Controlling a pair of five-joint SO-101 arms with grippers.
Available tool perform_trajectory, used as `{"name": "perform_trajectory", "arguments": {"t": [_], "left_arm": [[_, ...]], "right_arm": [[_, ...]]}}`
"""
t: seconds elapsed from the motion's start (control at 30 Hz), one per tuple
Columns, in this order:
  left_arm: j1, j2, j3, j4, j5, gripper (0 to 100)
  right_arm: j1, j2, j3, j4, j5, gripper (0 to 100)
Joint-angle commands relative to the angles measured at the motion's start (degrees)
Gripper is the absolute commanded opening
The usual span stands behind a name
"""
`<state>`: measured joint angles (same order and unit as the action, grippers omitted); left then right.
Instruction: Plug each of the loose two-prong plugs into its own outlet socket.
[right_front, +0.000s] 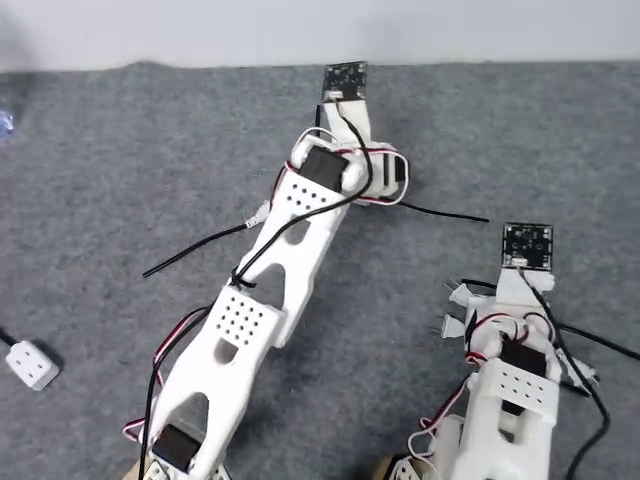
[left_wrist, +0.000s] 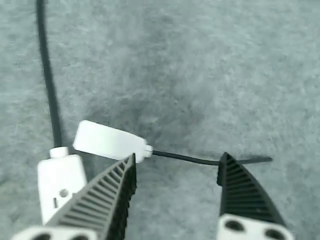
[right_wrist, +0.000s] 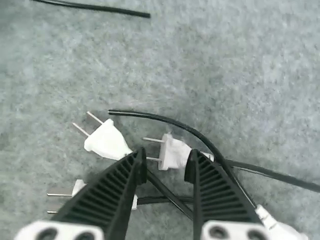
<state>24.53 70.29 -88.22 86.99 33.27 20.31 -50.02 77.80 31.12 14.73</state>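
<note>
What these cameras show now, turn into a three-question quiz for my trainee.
1. True or false: the right gripper is shut on a plug.
2. How many two-prong plugs lie on the table in the right wrist view? A one, B three, C six.
3. Fill in: in the high view the white socket block lies on the ___ arm's side.
Key: 1 false, its fingers stand open either side of the middle plug; 2 B; 3 left.
</note>
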Motion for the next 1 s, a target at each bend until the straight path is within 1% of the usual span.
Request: {"name": "perform_trajectory", "arguments": {"t": [0.0,0.13,0.33,0.43,0.6,0.67,0.83,0.97], "left_arm": [[-2.64,-0.97,-2.86,2.81,1.41,25],[-3.6,-0.44,-3.12,5.36,2.9,25],[-3.96,-0.35,-3.12,5.19,2.9,25],[-5.71,0.53,-2.24,3.69,2.9,25],[-5.45,2.9,-2.15,3.08,1.32,25],[-5.19,3.25,-2.15,4.66,1.23,25],[-4.84,2.81,-2.33,12.04,1.14,25],[-4.92,3.52,-0.31,13.71,1.14,25]], "right_arm": [[-0.84,-0.31,-1.05,-1.45,1.05,12.6],[-1.71,-0.31,-0.97,-1.45,1.05,12.6],[-1.71,-0.31,-0.97,-1.19,1.05,12.6],[-1.8,-0.31,-0.97,-1.19,1.05,12.6],[-2.68,-0.31,-0.97,-1.1,1.05,12.6],[-2.86,-0.31,-0.97,-1.1,1.05,12.6],[-2.86,-0.31,-0.97,-1.1,1.05,12.6],[-2.95,-0.31,-0.97,-1.1,1.05,12.6]]}}
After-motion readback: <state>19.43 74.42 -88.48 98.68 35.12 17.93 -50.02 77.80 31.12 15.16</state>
